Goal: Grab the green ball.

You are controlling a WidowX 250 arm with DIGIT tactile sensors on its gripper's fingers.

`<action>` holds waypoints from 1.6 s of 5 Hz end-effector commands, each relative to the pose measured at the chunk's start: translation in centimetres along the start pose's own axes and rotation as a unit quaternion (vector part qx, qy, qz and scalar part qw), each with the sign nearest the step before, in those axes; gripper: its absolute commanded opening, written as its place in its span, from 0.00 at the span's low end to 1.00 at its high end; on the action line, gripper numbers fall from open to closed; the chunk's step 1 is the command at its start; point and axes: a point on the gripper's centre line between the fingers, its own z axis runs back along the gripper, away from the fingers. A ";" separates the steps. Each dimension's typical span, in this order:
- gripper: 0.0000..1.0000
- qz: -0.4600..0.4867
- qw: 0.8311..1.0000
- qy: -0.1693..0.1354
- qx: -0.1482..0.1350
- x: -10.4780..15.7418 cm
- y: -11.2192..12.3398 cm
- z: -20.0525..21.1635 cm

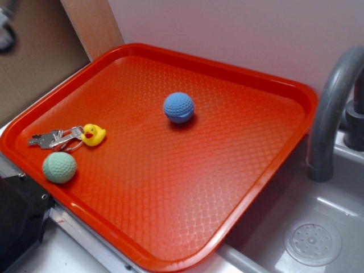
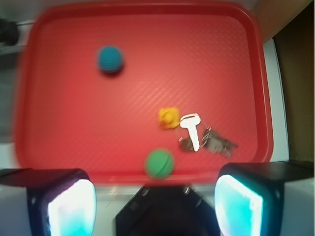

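Observation:
The green ball (image 1: 59, 167), pale mint and dimpled, lies on the red tray (image 1: 239, 165) near its front left rim. In the wrist view it (image 2: 159, 163) sits close to the tray's near rim, just beyond and between my two fingers. My gripper (image 2: 155, 206) is open and empty, high above the tray's near edge, its pads (image 2: 73, 206) wide apart. The gripper does not show in the exterior view.
A blue dimpled ball (image 1: 178, 107) lies mid-tray. A yellow rubber duck (image 1: 93, 134) and a bunch of keys (image 1: 52, 138) lie just beyond the green ball. A grey tap (image 1: 330, 114) and sink (image 1: 313, 242) stand to the right. A black block (image 1: 20, 216) is at the front left.

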 end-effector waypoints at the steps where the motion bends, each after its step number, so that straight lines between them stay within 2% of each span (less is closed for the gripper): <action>1: 1.00 0.016 0.999 -0.026 -0.010 0.3 1.1 -8.3; 2: 1.00 0.016 0.999 -0.021 -0.029 0.2 1.8 -10.9; 3: 1.00 0.022 0.999 -0.020 -0.024 0.3 2.2 -12.0; 6: 1.00 -0.031 0.999 0.038 0.000 -4.5 0.3 -14.9; 8: 1.00 -0.053 0.997 0.057 -0.001 -6.6 -1.7 -14.6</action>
